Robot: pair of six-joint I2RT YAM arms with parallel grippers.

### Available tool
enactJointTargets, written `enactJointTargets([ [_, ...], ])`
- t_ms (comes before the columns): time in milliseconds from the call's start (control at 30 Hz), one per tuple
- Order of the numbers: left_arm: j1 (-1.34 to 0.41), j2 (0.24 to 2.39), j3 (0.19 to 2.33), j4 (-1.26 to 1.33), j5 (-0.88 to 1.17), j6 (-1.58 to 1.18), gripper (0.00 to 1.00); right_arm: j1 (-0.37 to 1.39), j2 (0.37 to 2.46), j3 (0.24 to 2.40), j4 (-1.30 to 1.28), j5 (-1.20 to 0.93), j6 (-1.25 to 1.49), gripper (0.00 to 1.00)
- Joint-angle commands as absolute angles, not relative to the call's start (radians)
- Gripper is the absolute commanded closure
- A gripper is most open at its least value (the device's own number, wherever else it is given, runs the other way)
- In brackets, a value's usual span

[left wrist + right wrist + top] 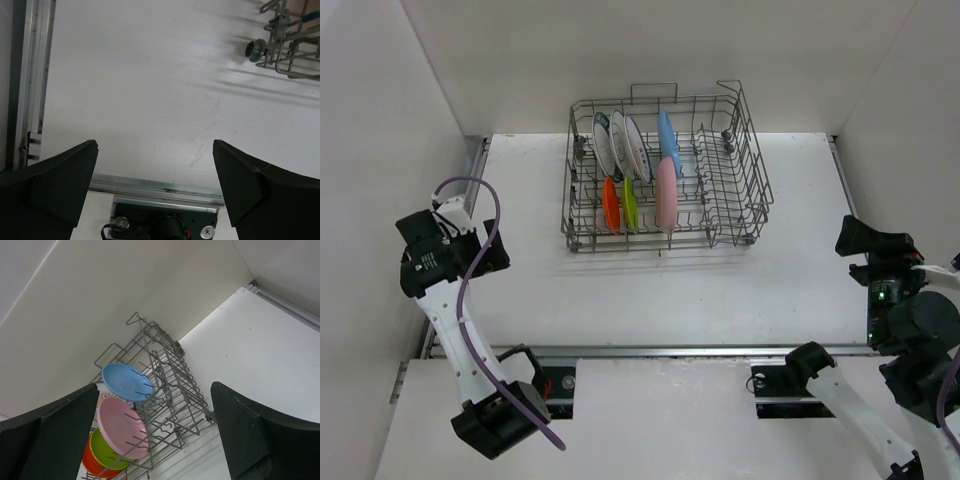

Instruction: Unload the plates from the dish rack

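The grey wire dish rack [720, 190] stands at the far middle of the table. Upright in it are three white patterned plates [620, 143], a light blue plate [667, 138], a pink plate [667, 193], a small orange plate [611, 203] and a small lime-green plate [630, 202]. My left gripper [485, 255] is open and empty, high over the table left of the rack; it is also open in the left wrist view [154, 144]. My right gripper [855, 238] is open and empty at the right; its view [154, 386] shows the rack [175, 375] with blue [127, 381], pink [120, 427], green [105, 452] and orange [90, 465] plates.
White walls close in the table at the back and both sides. A metal rail [670, 350] runs along the near edge, with the arm bases [500, 415] below it. The rack's corner wheel [256, 50] shows at the upper right of the left wrist view.
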State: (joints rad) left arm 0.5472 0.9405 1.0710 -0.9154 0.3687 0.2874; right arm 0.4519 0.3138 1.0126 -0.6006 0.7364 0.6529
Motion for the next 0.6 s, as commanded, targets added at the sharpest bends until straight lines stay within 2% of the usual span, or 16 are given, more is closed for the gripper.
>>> enactJointTargets([
  [0, 0.554, 0.920, 1.092, -0.868, 0.328, 0.129, 0.00, 0.448, 0.324, 1.011, -0.598, 0.761, 0.632, 0.00],
  [100, 0.554, 0.957, 1.185, -0.920, 0.328, 0.098, 0.00, 0.448, 0.347, 1.031, -0.598, 0.779, 0.609, 0.00],
  [200, 0.554, 0.971, 1.246, -0.995, 0.487, 0.228, 0.00, 0.448, 0.374, 1.049, -0.598, 0.810, 0.600, 0.00],
  [233, 0.554, 0.983, 1.258, -1.018, 0.624, 0.362, 0.00, 0.448, 0.383, 1.058, -0.598, 0.810, 0.600, 0.00],
  [333, 0.554, 1.053, 1.369, -1.106, 0.756, 0.413, 0.00, 0.448, 0.440, 1.080, -0.598, 0.822, 0.568, 0.00],
  [433, 0.540, 1.162, 1.618, -1.219, 0.828, 0.431, 0.00, 0.448, 0.521, 1.129, -0.589, 0.769, 0.534, 0.00],
  [500, 0.480, 1.282, 1.838, -1.308, 0.828, 0.431, 0.00, 0.448, 0.563, 1.149, -0.575, 0.718, 0.500, 0.00],
  [567, 0.427, 1.375, 1.967, -1.322, 0.807, 0.390, 0.00, 0.448, 0.613, 1.149, -0.555, 0.695, 0.491, 0.00],
])
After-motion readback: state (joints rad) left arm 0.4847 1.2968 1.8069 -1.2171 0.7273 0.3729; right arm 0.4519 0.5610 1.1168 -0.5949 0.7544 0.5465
